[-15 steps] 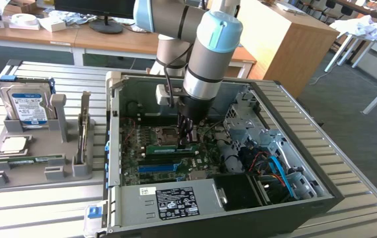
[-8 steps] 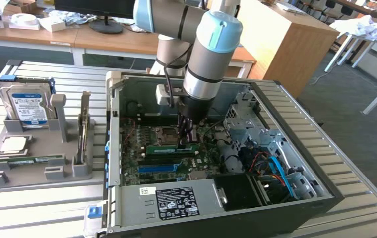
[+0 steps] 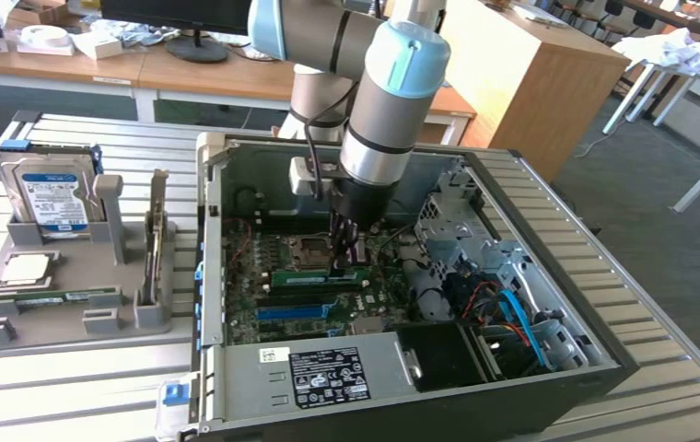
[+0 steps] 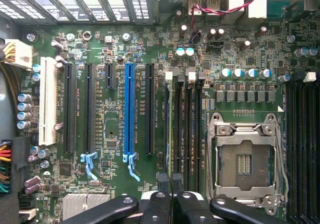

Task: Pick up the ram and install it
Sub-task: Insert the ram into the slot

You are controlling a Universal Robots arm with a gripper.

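Inside the open computer case (image 3: 532,230), the hand (image 3: 347,261) is pinched tight on the ram (image 3: 316,274), which stands on edge along a memory slot beside the empty processor socket (image 3: 309,248). I'd press straight down, evenly, keeping it upright until the clips latch.

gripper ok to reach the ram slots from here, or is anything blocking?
Probably yes. The gripper, apparently shut on the ram, hangs right over the slots beside the socket. No cable or part lies between them.
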